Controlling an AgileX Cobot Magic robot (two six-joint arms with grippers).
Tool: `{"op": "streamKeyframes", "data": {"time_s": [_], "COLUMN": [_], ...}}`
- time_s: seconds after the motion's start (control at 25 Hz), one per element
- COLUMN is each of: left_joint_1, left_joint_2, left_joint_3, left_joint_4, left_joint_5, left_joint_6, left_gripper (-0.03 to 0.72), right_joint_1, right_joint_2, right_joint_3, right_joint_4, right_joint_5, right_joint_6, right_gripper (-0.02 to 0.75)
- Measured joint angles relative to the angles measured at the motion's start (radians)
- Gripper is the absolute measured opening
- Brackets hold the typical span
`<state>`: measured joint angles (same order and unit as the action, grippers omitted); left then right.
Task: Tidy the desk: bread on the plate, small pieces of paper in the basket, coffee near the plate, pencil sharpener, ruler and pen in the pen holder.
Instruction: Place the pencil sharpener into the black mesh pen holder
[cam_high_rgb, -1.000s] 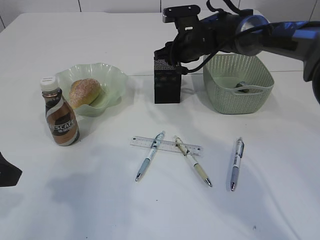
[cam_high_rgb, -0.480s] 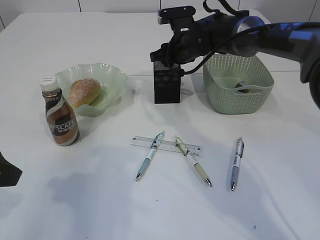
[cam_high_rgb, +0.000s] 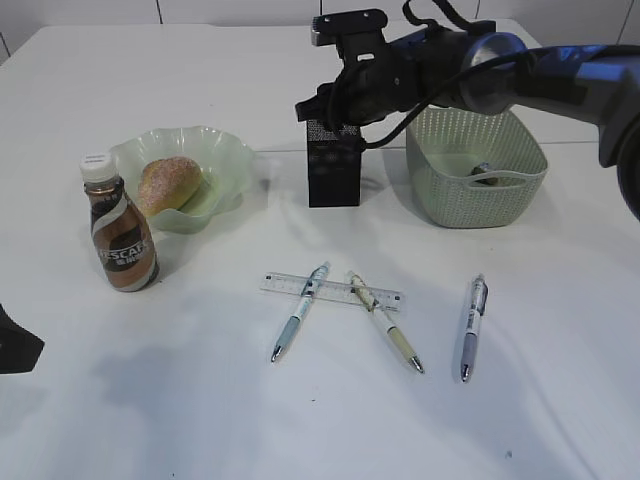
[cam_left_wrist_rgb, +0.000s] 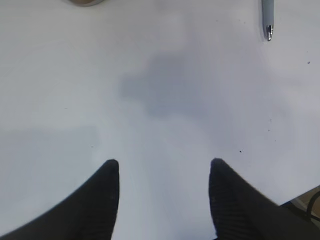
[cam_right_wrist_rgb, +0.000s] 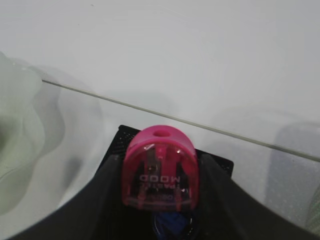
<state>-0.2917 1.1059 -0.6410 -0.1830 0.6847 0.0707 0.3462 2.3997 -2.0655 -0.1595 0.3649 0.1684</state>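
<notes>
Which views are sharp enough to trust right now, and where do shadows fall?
Exterior view: evenly lit and sharp, soft arm shadows on the desk. Left wrist view: a blurry grey shadow patch on bare tabletop, left tool dark. Right wrist view: the pink pencil sharpener is crisp; the pen holder rim and background soften.

My exterior camera looks down at a slant across the desk (cam_high_rgb: 180, 400) from the front, my left wrist camera stares close down at bare tabletop, and my right wrist camera peers close over the pen holder (cam_right_wrist_rgb: 220, 162), which the exterior view shares (cam_high_rgb: 333, 175).
</notes>
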Motion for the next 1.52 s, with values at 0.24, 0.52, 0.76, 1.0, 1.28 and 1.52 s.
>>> {"op": "streamKeyframes", "data": {"time_s": [0.24,0.52,0.76,1.0,1.28,1.52], "left_joint_1": [0.0,0.0,0.0,0.0,0.0,0.0], "left_joint_2": [0.0,0.0,0.0,0.0,0.0,0.0], "left_joint_3": [0.0,0.0,0.0,0.0,0.0,0.0], "left_joint_4": [0.0,0.0,0.0,0.0,0.0,0.0], "left_joint_5": [0.0,0.0,0.0,0.0,0.0,0.0], "left_joint_6": [0.0,0.0,0.0,0.0,0.0,0.0], "left_gripper": [0.401,0.402,0.402,0.402,0.402,0.402], "right_joint_1": [0.002,0.002,0.002,0.002,0.002,0.002], "right_joint_2": [0.0,0.0,0.0,0.0,0.0,-0.01], "right_joint_3": [0.0,0.0,0.0,0.0,0.0,0.0], "right_joint_4": [0.0,0.0,0.0,0.0,0.0,0.0], "right_joint_5": [-0.001,-0.001,-0.001,-0.001,-0.001,0.022], "right_joint_6": [-0.002,-0.002,-0.002,-0.002,-0.002,-0.004], "right_gripper": [0.343,0.345,0.35,0.379,0.41,0.413]}}
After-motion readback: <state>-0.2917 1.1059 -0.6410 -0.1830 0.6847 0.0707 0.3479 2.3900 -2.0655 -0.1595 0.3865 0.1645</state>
